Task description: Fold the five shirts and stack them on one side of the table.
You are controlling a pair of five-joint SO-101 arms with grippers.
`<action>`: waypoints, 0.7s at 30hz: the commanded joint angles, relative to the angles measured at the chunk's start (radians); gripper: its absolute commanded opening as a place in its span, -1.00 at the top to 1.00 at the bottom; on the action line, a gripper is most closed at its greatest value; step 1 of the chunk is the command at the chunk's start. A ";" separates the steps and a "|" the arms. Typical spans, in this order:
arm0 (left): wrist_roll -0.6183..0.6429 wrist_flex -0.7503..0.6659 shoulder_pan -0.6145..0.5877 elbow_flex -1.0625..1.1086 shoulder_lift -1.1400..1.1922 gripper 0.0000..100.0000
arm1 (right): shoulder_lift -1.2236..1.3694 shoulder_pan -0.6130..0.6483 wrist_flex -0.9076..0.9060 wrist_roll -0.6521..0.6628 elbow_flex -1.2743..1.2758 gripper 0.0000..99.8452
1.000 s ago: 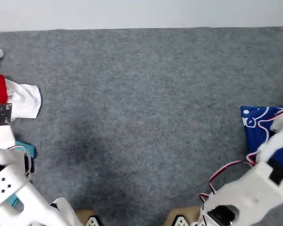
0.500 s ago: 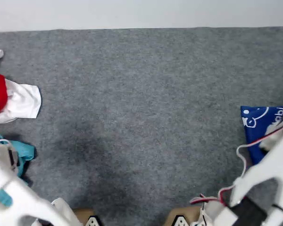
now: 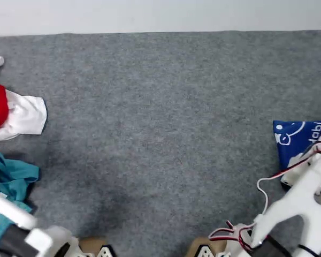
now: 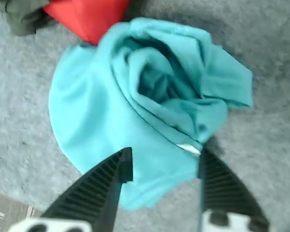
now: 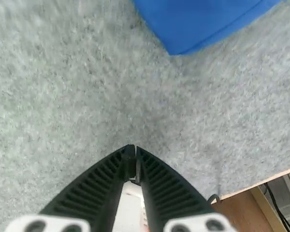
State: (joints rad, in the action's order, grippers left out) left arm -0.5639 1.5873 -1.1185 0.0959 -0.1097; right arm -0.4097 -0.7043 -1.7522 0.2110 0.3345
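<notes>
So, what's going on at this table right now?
Two robot arms are partway through a shirt-folding job. The left claw is open over a crumpled teal shirt at the table's left side and is not gripping it. The right claw is shut and empty over the grey mat, near a folded blue shirt. Red and white clothing lies unfolded at the left edge.

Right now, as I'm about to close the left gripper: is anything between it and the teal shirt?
Nothing visible. The left gripper hangs open right over the teal shirt; a red shirt lies beside the teal one, clear of the gripper.
</notes>
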 commanded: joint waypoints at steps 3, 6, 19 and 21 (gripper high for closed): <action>-0.009 -0.127 0.015 -0.071 0.170 0.48 | -0.044 -0.016 -0.039 0.009 0.002 0.97; -0.009 -0.152 0.049 -0.081 0.267 0.58 | -0.044 -0.016 -0.041 0.009 0.006 0.97; 0.137 0.091 0.466 -0.414 0.055 1.00 | -0.044 -0.016 -0.041 0.009 0.006 0.98; 0.189 0.110 0.595 -0.506 -0.003 1.00 | -0.044 -0.016 -0.041 0.009 0.006 0.98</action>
State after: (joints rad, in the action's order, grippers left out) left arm -0.4488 1.6563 -0.6935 -0.2585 0.0222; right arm -0.4097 -0.7043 -1.7538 0.2110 0.3452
